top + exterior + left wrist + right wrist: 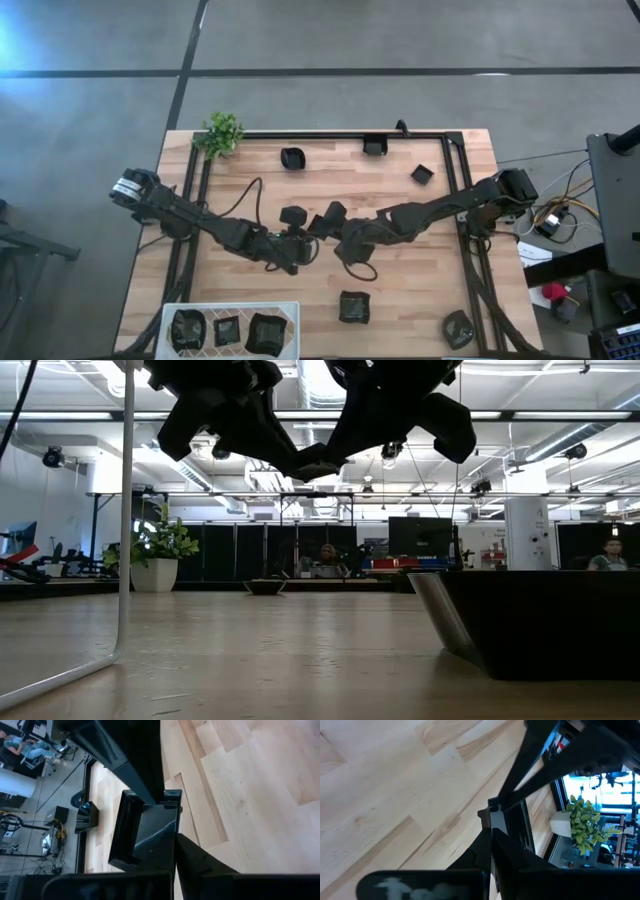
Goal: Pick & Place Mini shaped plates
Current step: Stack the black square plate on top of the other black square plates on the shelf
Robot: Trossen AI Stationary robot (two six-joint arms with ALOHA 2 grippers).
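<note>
A square glossy black mini plate (145, 832) hangs high over the middle of the table, between my two grippers (312, 460). My left gripper (172, 857) comes from the table's left and is shut on it. My right gripper (495, 852) comes from the right and is shut on the same plate (514, 827). In the high view the two grippers meet at the table's centre (318, 228). Other mini plates lie flat on the wood at the far side (292, 157), (375, 146), (422, 174) and at the near side (353, 306), (459, 327). My left gripper pinches the plate's rim (167, 842) between its two fingers at one side of the square. The fingers slant down from the table's left. The plate is lifted clear of the table and stands tilted on edge. My right gripper pinches the plate's adjoining rim (496, 820) between its two fingers, slanting down from the table's right. Its fingers meet the plate close to the left gripper's fingers (535, 775). The plate shows edge-on here, clear of the wood.
A white tray (290, 310) at the near left edge holds three black plates. A small green plant (222, 133) stands at the far left corner. A dark frame rail (340, 135) runs along the table's far side and down both sides. People sit in the room beyond.
</note>
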